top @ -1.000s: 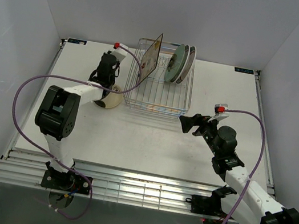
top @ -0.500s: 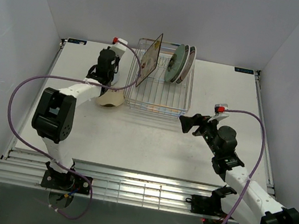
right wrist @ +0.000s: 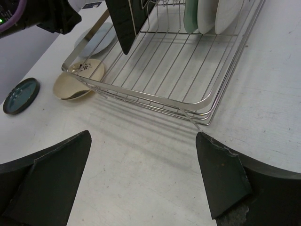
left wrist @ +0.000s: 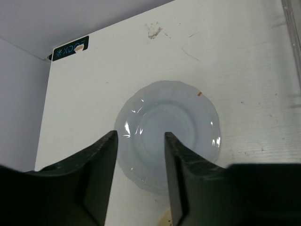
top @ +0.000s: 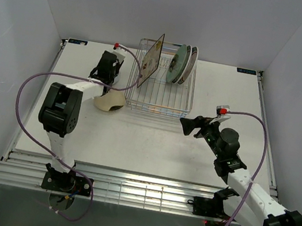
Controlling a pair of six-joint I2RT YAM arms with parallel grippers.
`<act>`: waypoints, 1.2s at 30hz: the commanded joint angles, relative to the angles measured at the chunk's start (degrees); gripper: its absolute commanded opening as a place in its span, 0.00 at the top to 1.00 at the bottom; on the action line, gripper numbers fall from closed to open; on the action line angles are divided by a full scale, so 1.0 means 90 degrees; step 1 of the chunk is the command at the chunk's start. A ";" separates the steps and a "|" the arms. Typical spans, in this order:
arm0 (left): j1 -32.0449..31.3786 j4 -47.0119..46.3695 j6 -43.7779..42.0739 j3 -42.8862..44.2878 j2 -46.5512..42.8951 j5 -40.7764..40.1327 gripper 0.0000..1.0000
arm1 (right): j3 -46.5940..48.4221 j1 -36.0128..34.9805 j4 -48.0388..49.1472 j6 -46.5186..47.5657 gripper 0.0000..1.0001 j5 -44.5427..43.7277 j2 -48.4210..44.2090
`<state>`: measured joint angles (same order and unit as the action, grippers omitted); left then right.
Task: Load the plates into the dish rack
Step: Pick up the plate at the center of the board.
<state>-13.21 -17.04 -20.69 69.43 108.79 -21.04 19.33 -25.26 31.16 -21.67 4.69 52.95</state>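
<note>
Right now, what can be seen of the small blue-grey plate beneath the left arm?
The blue-grey plate is small, round, pale and glossy like glazed ceramic, with a scalloped rim. It lies flat on the white table, left of the dish rack. The open left tool hovers above it, fingers hiding its near edge; nothing visibly grips it.

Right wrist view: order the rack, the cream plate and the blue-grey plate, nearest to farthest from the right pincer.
1. Rack, its near corner straight ahead.
2. Cream plate, ahead on the left, beside the rack's left corner.
3. Blue-grey plate, farther back on the left, beyond the cream plate.
</note>
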 commanded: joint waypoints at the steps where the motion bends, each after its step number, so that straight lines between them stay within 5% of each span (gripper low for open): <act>1: 0.0033 -0.0011 0.0024 0.0362 0.0060 0.0053 0.42 | -0.0126 -0.0036 0.0288 0.0054 0.02 -0.0052 -0.0326; 5: 0.0052 0.0008 -0.0055 0.0469 0.0285 -0.0201 0.23 | -0.0136 -0.0036 0.0308 0.0054 0.02 0.0055 -0.0307; 12: 0.0393 0.0496 0.0355 0.0811 0.0499 0.0188 0.13 | -0.0156 -0.0036 0.0317 0.0054 0.02 0.0045 -0.0297; 36: 0.1350 0.1854 0.1663 0.1993 0.1369 0.1994 0.11 | -0.0166 -0.0036 0.0327 0.0054 0.02 0.0104 -0.0336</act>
<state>-3.07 -0.80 -9.21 85.38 123.20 -8.19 17.91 -25.26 31.59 -21.65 5.02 50.94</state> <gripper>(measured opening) 0.884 0.976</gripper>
